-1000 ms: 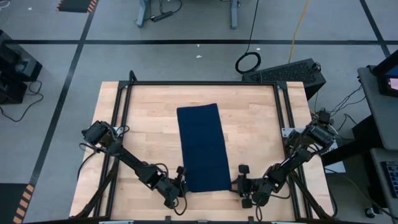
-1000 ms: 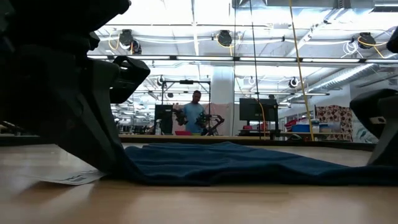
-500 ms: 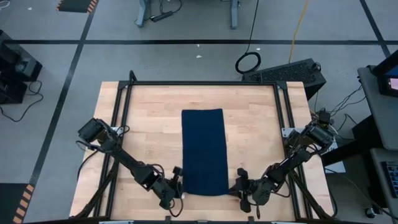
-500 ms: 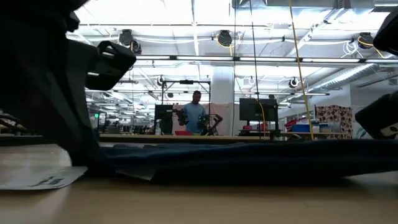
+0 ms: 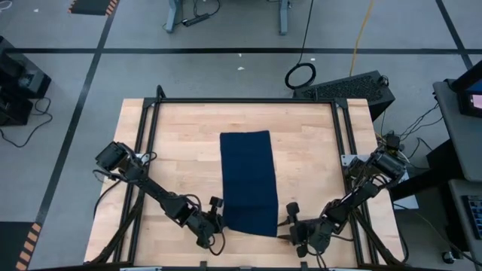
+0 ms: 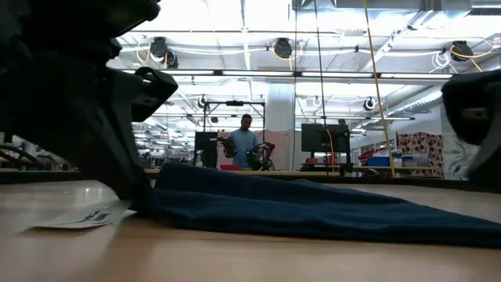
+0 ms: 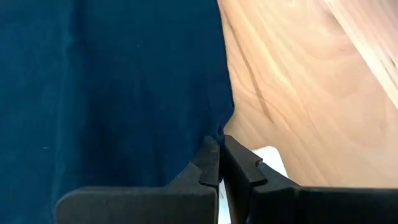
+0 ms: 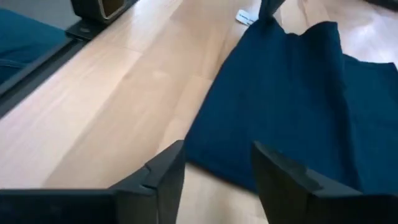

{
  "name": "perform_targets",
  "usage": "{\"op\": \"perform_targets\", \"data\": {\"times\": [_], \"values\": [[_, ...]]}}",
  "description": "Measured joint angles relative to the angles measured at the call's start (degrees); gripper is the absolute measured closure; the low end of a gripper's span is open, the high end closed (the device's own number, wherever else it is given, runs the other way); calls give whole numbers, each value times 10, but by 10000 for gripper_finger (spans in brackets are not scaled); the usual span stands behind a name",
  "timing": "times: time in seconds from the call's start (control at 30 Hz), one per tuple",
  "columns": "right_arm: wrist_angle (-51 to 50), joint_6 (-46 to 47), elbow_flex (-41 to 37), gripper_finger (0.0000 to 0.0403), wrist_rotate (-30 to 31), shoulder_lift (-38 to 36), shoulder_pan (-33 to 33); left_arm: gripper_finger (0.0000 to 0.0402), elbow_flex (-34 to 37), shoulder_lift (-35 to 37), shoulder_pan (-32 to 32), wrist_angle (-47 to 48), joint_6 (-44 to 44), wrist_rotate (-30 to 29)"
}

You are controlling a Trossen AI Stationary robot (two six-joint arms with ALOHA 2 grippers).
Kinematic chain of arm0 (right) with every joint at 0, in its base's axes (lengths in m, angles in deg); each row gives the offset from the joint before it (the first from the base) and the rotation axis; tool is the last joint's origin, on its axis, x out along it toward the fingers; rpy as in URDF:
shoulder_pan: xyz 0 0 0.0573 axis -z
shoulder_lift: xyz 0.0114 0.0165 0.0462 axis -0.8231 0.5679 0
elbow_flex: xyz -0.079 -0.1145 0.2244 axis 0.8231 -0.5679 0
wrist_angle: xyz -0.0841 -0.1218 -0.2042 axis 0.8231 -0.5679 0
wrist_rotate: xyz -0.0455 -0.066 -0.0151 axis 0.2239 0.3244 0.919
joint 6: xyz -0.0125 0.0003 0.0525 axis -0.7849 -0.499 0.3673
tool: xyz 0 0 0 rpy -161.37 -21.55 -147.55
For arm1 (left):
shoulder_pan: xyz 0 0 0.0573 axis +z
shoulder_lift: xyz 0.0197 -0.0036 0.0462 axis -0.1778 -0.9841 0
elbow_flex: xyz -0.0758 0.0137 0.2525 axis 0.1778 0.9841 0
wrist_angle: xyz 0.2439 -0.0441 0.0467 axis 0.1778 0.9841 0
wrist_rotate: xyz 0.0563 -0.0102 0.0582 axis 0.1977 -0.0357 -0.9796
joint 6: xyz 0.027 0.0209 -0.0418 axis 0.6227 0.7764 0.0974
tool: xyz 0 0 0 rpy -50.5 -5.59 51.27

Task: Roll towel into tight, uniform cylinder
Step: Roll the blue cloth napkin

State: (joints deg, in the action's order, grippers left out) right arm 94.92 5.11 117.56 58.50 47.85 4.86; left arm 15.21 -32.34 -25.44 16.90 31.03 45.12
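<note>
The navy towel (image 5: 247, 183) lies flat as a long strip down the centre of the high view on the wooden table (image 5: 173, 150), its near edge at the lower middle between the two arms. The left gripper (image 5: 217, 223), at the lower left of that edge, is pinched shut on the towel's corner, lifting it slightly beside the white tag (image 6: 82, 219); the right gripper (image 5: 288, 228), at the lower right, stands with jaws apart and empty, the opposite corner just ahead of it. To start a tight, even roll, the right side likely needs to take its corner at matching height so both ends turn over together.
</note>
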Motion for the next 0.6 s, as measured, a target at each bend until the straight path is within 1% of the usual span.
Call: {"op": "perform_targets", "data": {"times": [0.03, 0.1, 0.27, 0.4, 0.6], "values": [[-1, 3, 0, 225, -6, 0, 4, 395, 0, 0, 1, -4, -4, 0], [-4, 11, 0, 220, -37, 0, 14, 395, 0, 0, 3, -2, -9, 0], [-9, 24, 0, 222, -115, 0, 38, 395, 0, 0, 4, -2, -14, 0], [-8, 9, 0, 222, -132, 1, 42, 395, 0, 0, 4, -2, -24, 0], [6, -21, 0, 222, -136, 1, 42, 395, 0, 0, 4, -2, -25, 0]]}}
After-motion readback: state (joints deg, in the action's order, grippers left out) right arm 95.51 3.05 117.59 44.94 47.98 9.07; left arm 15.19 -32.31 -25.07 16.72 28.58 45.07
